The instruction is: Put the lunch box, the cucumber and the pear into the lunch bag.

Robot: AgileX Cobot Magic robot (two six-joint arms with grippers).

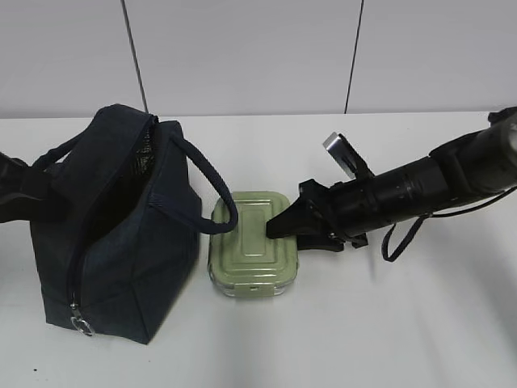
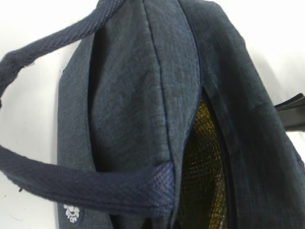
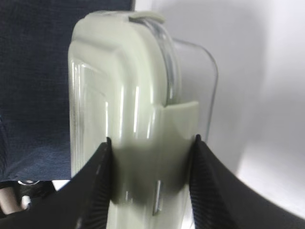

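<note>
The navy lunch bag [image 1: 121, 242] stands at the left with its top open; it fills the left wrist view [image 2: 143, 95], where a golden lining shows in the opening. The lunch box [image 1: 252, 242], sage-green lid up, lies just right of the bag, under one bag handle [image 1: 214, 194]. My right gripper [image 1: 284, 226] is shut on the lunch box's right edge; in the right wrist view [image 3: 151, 143] both fingers press against the lunch box [image 3: 124, 95]. My left gripper sits against the bag's left side [image 1: 20, 190], its fingers hidden. The cucumber and the pear are out of view.
The white table [image 1: 388, 323] runs back to a white wall. The bag's zipper ring pull [image 1: 81, 325] hangs at its near bottom corner. The right arm [image 1: 420, 186] stretches in from the right edge.
</note>
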